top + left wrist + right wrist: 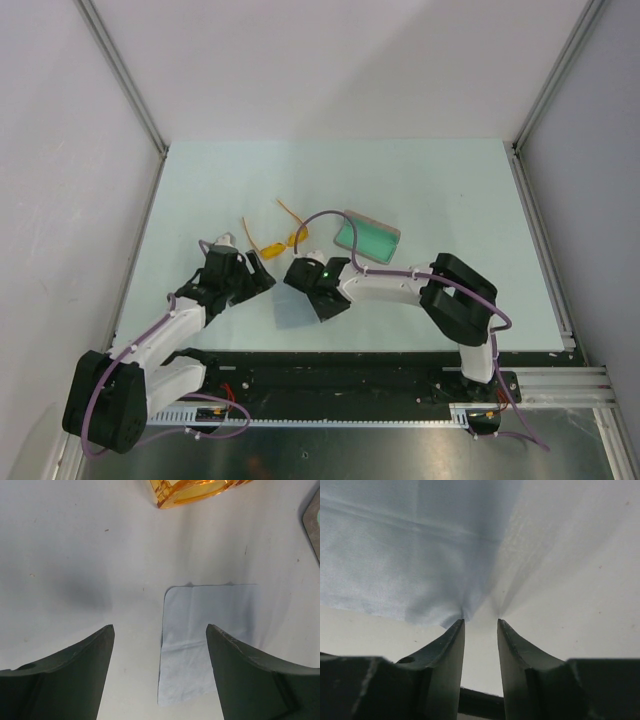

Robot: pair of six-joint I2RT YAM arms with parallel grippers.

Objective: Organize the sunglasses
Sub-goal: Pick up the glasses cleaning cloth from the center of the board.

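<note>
The sunglasses [270,243], with orange-yellow lenses and thin orange arms, lie unfolded on the table left of the open case [367,236]. One lens shows at the top of the left wrist view [195,491]. A light blue cloth [205,635] lies flat ahead of my left gripper [160,627], which is open and empty above the table [256,275]. My right gripper [481,620] is down at the table with its jaws a narrow gap apart. Its left fingertip [459,626] touches the cloth's edge [395,545]. Nothing lies between its fingers. In the top view it [312,292] sits below the sunglasses.
The case has a teal lining and a grey-brown rim; its edge shows at the right of the left wrist view [312,525]. Walls with metal posts [130,90] bound the pale table [450,180] on three sides. A black rail [330,375] runs along the near edge.
</note>
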